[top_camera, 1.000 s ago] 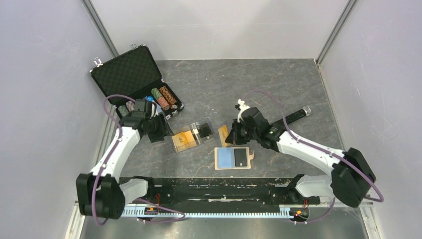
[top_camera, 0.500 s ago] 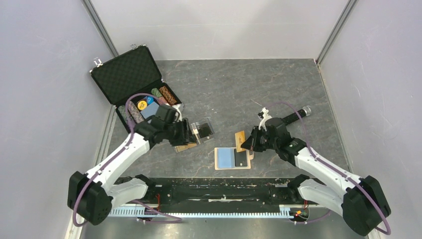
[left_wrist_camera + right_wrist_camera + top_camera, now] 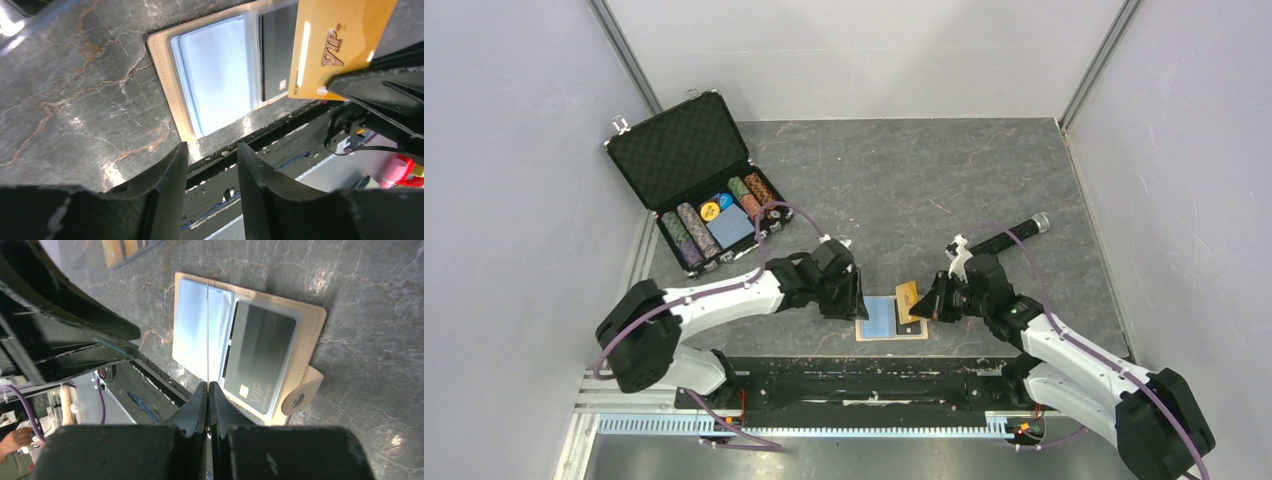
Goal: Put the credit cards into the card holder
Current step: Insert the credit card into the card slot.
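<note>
The card holder point(image 3: 869, 331) lies open and flat near the table's front edge, tan with light blue pockets. The black card point(image 3: 910, 322) sits in its right pocket; it also shows in the right wrist view point(image 3: 260, 352). My right gripper point(image 3: 923, 306) is shut on the orange-gold card point(image 3: 907, 298) and holds it on edge just above the holder. In the right wrist view that card point(image 3: 207, 330) is a thin line over the holder's point(image 3: 307, 337) left pocket. In the left wrist view the gold card point(image 3: 335, 45) covers part of the black card point(image 3: 275, 55). My left gripper point(image 3: 854, 300) is open and empty at the holder's point(image 3: 162, 75) left edge.
The open black poker-chip case point(image 3: 686, 150) with chips and a blue deck stands at the back left. A black cylindrical tool point(image 3: 1014, 232) lies behind the right arm. The clear plastic box point(image 3: 122, 249) is just beyond the holder, under my left arm. The table's front edge point(image 3: 260, 137) is right beside the holder.
My left arm swung right from the clear box to the holder's left edge. My right gripper carried the orange-gold card forward and down over the holder.
</note>
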`<state>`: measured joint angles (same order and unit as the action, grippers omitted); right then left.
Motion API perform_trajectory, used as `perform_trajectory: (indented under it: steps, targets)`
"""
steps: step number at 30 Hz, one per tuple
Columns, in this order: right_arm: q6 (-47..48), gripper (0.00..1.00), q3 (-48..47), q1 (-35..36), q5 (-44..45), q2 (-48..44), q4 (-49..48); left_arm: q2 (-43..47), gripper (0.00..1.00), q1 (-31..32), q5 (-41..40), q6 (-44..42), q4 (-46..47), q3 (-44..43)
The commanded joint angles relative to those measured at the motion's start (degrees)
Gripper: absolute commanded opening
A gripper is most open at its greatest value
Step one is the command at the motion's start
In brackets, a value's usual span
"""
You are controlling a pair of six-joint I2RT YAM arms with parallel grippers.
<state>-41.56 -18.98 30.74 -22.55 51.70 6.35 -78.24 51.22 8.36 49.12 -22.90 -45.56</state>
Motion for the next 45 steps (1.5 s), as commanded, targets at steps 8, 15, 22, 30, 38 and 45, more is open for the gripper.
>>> perform_trajectory:
  steps: [8,15,22,30,38,45]
  targets:
    - [-1.8,0.00,3.3,-0.2,-7.5,4.4,-7.9,-9.8,0.40,3.8,-6.6,3.4,3.4,-1.9]
    - [-1.9,0.00,5.0,-0.1,-10.3,7.8,-9.6,-12.2,0.32,3.8,-7.3,2.9,2.9,-1.8]
    - [-2.0,0.00,5.6,0.2,-11.2,10.4,-11.8,-14.5,0.27,3.8,-6.7,2.6,2.9,-2.3]
    - [-2.1,0.00,4.3,0.4,-12.4,14.6,-15.5,-15.0,0.23,3.8,-6.5,2.5,2.7,-2.2]
    - [3.1,0.00,0.1,0.3,-9.5,18.3,-10.9,-15.6,0.19,3.8,-6.5,2.4,2.5,-2.1]
    - [4.9,0.00,-2.8,0.3,-6.2,19.9,-9.2,-15.9,0.15,3.8,-6.6,2.3,2.4,-2.1]
